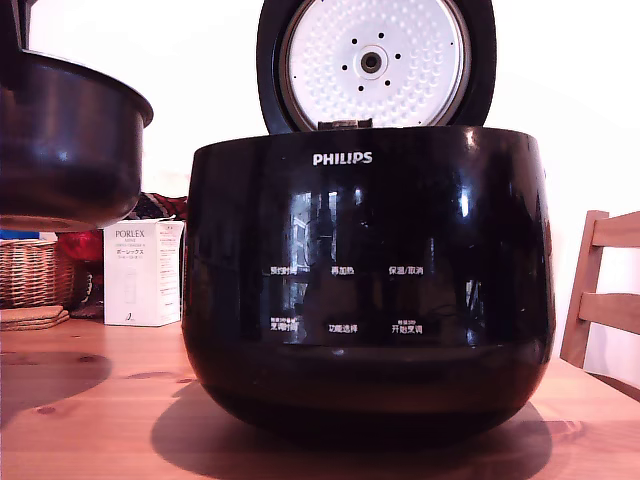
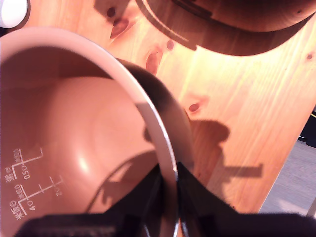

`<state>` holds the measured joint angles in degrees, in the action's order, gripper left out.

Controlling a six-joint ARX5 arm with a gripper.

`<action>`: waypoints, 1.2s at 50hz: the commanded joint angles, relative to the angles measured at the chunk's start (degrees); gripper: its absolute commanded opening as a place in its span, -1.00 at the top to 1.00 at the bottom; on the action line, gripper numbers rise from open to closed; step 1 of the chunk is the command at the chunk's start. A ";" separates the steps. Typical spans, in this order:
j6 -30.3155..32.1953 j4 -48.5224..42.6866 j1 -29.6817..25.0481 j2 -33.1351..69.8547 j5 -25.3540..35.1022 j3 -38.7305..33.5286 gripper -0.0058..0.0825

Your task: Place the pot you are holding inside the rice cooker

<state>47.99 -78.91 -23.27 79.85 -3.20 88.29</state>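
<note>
Dark pot (image 2: 74, 148) rim between end effector (image 2: 168, 197) fingers

The exterior view sits low, about level with the wooden table (image 1: 90, 410), and faces the front of the rice cooker (image 1: 370, 290) from close by, so the cooker fills most of the picture and the pot (image 1: 65, 140) is cut off at the exterior view's left edge. The wrist view looks steeply down from just behind the gripper (image 2: 168, 197), very near the pot's rim and into its inside, with tabletop beyond. Both views share the pot and the table.
</note>
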 commanded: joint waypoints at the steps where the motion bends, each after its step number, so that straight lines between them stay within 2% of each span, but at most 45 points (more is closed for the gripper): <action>1: -0.24 1.20 -0.15 -1.88 -0.72 1.99 0.92; 19: -0.24 1.22 -0.17 -2.10 -0.55 2.01 0.92; 30: -0.24 3.04 -2.25 -5.68 5.22 2.01 0.92; 43: -0.28 3.98 -8.76 -9.86 13.49 2.01 0.92; 60: -0.63 7.61 -18.14 -9.68 15.02 2.05 0.92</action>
<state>47.05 -73.82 -40.56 70.76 11.68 88.40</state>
